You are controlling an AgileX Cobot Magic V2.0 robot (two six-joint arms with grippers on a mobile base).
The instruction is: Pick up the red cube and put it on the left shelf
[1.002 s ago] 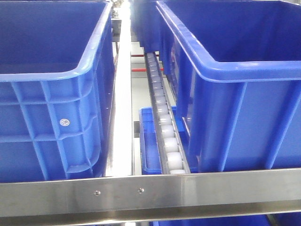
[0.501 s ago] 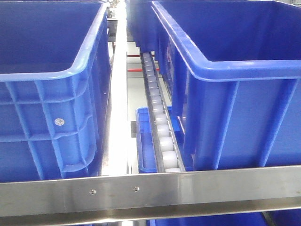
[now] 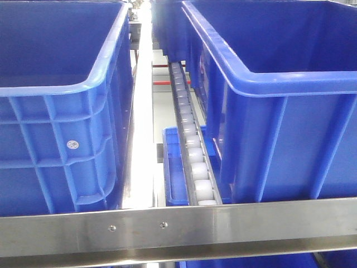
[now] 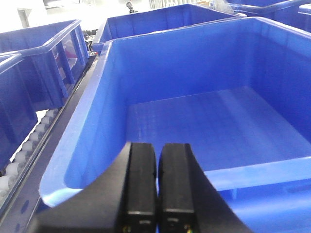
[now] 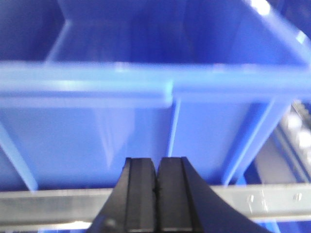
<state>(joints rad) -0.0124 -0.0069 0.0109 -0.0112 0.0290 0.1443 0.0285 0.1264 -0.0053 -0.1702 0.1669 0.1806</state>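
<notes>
The left gripper (image 4: 156, 194) has its two black fingers (image 4: 141, 184) pressed together with nothing between them; it hangs just above the near rim of a big blue crate (image 4: 204, 111), whose floor is bare; another crate (image 4: 155, 22) stands behind that one, and a roller track (image 4: 24, 155) runs down its left side with more blue crates (image 4: 43, 63) beyond. The right gripper (image 5: 155, 199) is likewise closed tight, fingers (image 5: 171, 194) flush and holding nothing; it faces the ribbed outer wall of a blue crate (image 5: 146, 121), blurred, with a steel rail (image 5: 43, 201) crossing below it. From the front, the shelf (image 3: 178, 226) shows its steel front rail, two large crates, one left (image 3: 56, 111) and one right (image 3: 279, 111), a steel strip and a white roller track (image 3: 192, 151) between them, and a shallower blue tray (image 3: 174, 167) on the tier below. The red cube shows in none of the views; I cannot tell where it is.
</notes>
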